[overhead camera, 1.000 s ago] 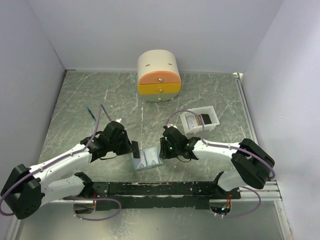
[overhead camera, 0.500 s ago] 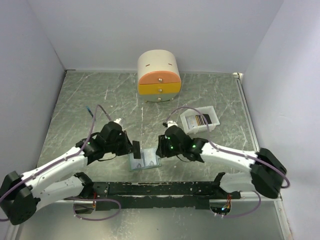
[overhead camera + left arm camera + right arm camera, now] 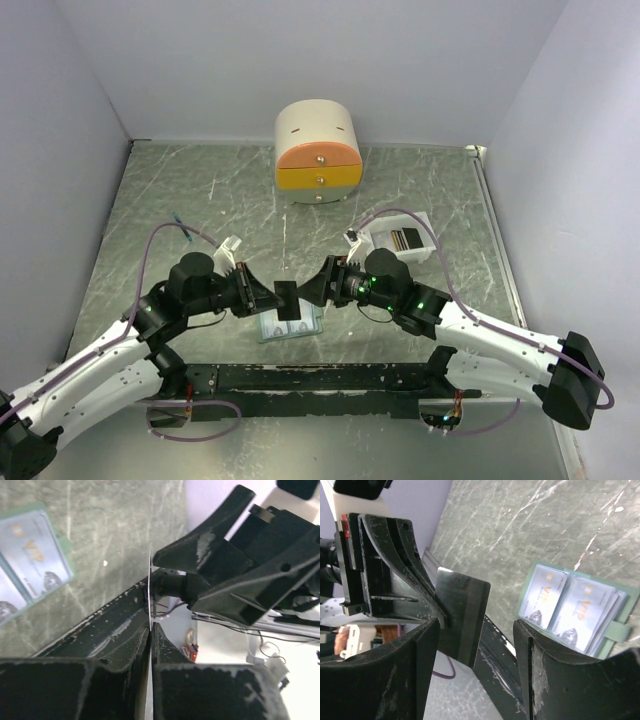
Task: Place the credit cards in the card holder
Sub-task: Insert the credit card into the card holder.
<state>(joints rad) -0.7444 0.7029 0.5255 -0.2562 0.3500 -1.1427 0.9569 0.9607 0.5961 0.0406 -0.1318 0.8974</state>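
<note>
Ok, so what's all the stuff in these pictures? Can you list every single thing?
Drawer box: one, cream and orange, at the back of the table.
Tray: one, white, right of the middle.
Striped cards: a few, dark, inside the tray; I cannot count them.
Card holder: one, grey-green, lying open near the front edge.
Pale cards: at least two, tucked in the card holder's pockets.
Dark card: one, black, held up in the air above the card holder.
Table: one, grey-green and marbled.
Left gripper: one, black, pinched shut on the dark card.
Right gripper: one, black, wide open, facing the dark card.
</note>
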